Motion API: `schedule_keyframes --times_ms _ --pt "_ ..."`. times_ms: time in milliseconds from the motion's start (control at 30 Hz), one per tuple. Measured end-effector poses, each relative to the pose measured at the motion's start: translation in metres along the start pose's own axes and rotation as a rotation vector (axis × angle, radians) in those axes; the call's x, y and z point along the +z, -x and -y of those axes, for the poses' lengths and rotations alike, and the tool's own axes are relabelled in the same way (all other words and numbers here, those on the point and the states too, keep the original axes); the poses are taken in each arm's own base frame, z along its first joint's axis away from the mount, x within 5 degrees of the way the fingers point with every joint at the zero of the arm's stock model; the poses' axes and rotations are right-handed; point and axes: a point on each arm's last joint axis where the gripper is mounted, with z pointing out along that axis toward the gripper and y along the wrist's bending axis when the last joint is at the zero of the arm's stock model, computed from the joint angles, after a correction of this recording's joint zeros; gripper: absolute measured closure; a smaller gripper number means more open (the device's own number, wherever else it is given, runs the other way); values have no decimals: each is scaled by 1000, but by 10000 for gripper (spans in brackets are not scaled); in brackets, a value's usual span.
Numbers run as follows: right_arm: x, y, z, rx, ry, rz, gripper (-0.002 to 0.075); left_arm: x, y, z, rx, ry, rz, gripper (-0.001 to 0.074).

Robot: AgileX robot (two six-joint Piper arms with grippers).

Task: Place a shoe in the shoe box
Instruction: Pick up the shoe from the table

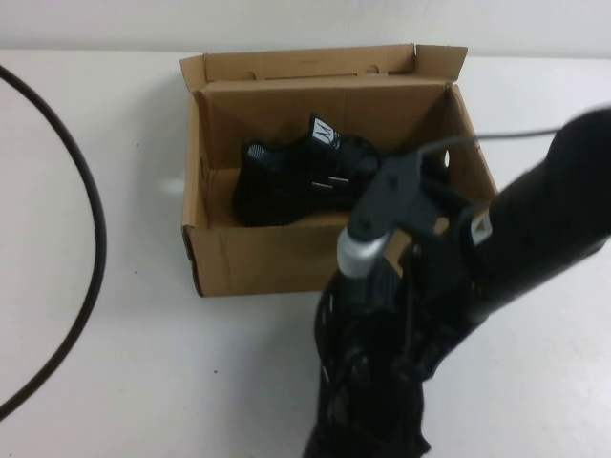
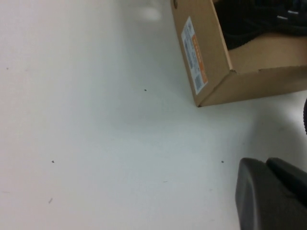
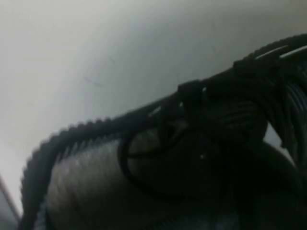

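High view: right gripper (image 1: pixel 368 382) near the box (image 1: pixel 258 258), probably clutching a shoe (image 3: pixel 158 158) for boxing; left gripper (image 2: pixel 268 196), unclear, idles left.

A brown corrugated cardboard shoe box (image 1: pixel 250 258) is sitting open on the white table (image 1: pixel 143 363), flaps raised, with a black mesh lace-up sneaker (image 1: pixel 296 176) lying inside. The right arm (image 1: pixel 535 229) is reaching in front of the box's near right corner. A black cable (image 1: pixel 91 219) is curving along the left.
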Motion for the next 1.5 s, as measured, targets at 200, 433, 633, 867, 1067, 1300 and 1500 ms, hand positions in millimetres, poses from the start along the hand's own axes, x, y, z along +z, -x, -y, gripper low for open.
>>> schedule_keyframes --times_ms 200,433,633,867,1067,1300,1500 --pt "-44 23 -7 -89 17 41 731 0 -1 6 -23 -62 -8 738" --pt "-74 36 -10 -371 -18 71 731 9 2 14 -46 -165 -52 738" --pt "-82 37 -8 -727 -75 55 731 34 11 23 -42 -288 -139 738" --pt "-96 32 -8 -869 -137 35 731 76 24 31 -68 -430 -248 738" --pt "-117 24 -16 -887 -183 72 731 120 37 23 -174 -563 -305 738" --pt "-137 16 -27 -894 -199 133 731 151 55 -7 -352 -670 -223 738" --pt "-139 16 -33 -915 -153 178 731 156 53 -6 -335 -662 -239 719"
